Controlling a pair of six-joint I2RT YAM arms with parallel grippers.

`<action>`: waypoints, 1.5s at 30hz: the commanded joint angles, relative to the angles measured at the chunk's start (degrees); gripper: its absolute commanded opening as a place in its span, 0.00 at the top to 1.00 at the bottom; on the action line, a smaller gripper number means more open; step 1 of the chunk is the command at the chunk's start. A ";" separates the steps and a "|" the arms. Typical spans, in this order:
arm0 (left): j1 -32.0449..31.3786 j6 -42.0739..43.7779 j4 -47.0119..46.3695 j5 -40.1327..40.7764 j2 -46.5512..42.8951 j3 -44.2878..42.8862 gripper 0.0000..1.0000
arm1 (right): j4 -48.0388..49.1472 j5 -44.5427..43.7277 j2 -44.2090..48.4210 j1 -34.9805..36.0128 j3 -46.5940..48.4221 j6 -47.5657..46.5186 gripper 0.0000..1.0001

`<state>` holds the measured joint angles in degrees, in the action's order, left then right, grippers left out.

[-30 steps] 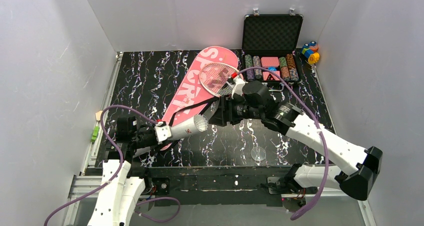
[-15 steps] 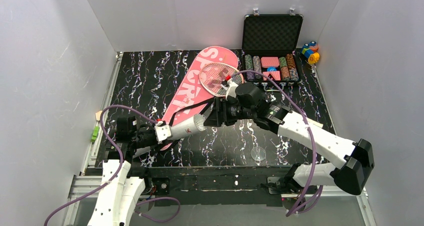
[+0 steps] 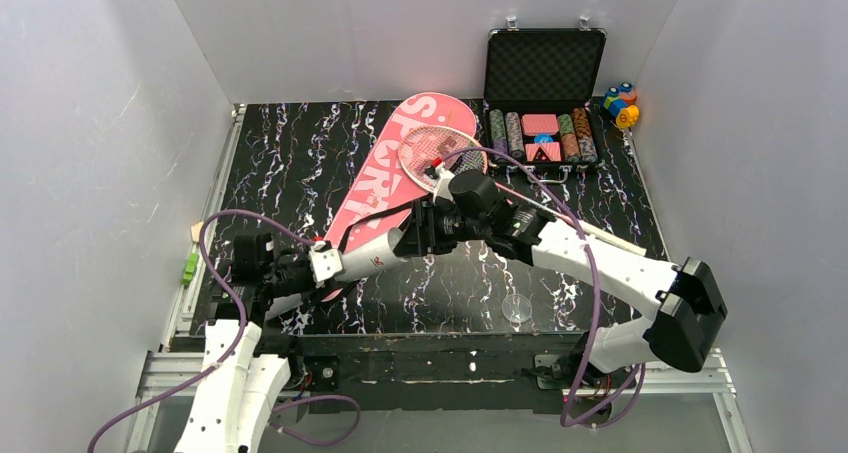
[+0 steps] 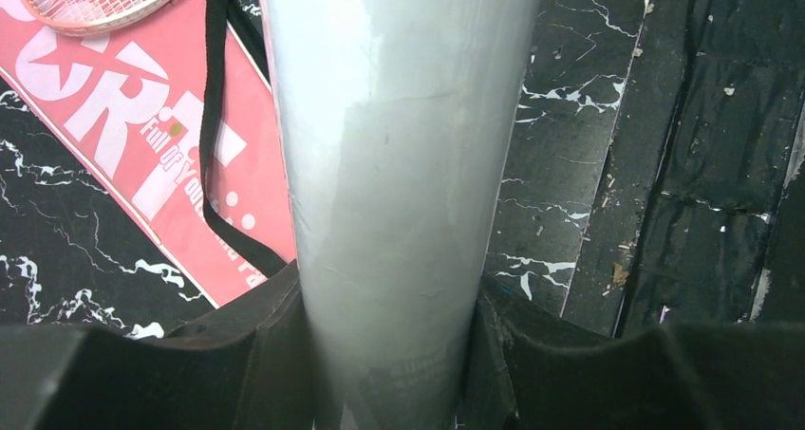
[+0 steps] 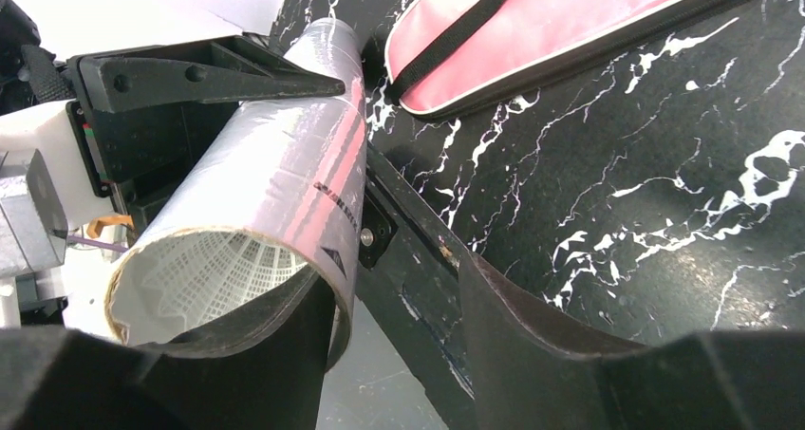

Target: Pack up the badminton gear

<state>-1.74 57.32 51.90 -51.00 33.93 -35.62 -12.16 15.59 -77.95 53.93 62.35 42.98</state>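
- The left hand [image 3: 335, 263] is closed around the white tube [image 3: 372, 253]. In the left wrist view the tube fills the gap between both fingers [image 4: 256, 354].
- The tube lies nearly level over the near left part of the tabletop [image 3: 290, 153], beside the narrow end of the pink bag [image 3: 385, 168]. Its open mouth points towards the right arm.
- A white feather shuttlecock [image 5: 214, 273] sits inside the tube's mouth, seen in the right wrist view.
- The right hand [image 3: 420, 235] is right at the tube's mouth. Its fingers stand apart with nothing between them, and one finger [image 5: 285, 345] lies across the lower rim of the tube.
- The pink bag lies slanted across the middle of the tabletop, its black strap [image 3: 375, 218] looping off near the tube.
- A red-framed racket [image 3: 440, 158] rests with its head on the bag's wide end, its shaft running under the right arm.
- The open black case of poker chips [image 3: 545, 73] stands at the far right, with toy blocks [image 3: 620, 103] beside it.
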 commanded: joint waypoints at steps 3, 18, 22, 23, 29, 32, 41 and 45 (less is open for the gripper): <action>-0.07 -4.70 0.34 -7.10 -0.72 -2.42 0.93 | 2.47 2.01 -4.70 1.18 1.91 1.06 0.44; -0.04 -2.05 0.02 -4.82 0.37 0.29 0.94 | -6.95 -6.84 9.75 -2.39 2.90 -0.63 0.31; -0.07 -1.60 -0.16 -4.31 0.53 0.85 0.94 | -13.96 -12.16 19.02 -6.30 -1.02 -2.00 0.28; -0.03 -1.60 -0.14 -4.36 0.48 0.97 0.94 | -15.66 -13.23 21.18 -7.39 -2.57 -1.90 0.28; -0.08 -1.64 -0.14 -4.36 -0.01 1.00 0.94 | -26.94 -23.23 26.33 -9.63 -13.51 2.87 0.27; -0.09 -1.90 -0.22 -4.46 -0.02 0.53 0.94 | -30.21 -27.31 26.05 -9.63 -19.22 7.46 0.29; -0.09 -2.76 -0.40 -4.81 -0.37 -0.09 0.94 | -30.23 -29.48 18.97 -9.15 -23.69 11.41 0.33; -0.09 -2.91 -0.40 -4.81 -1.34 0.52 0.93 | -27.65 -29.25 15.65 -8.66 -24.71 11.83 0.36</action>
<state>-1.69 55.66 51.96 -51.11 33.69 -35.48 -42.17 -11.53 -59.94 44.47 37.98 52.84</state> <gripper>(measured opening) 0.430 0.661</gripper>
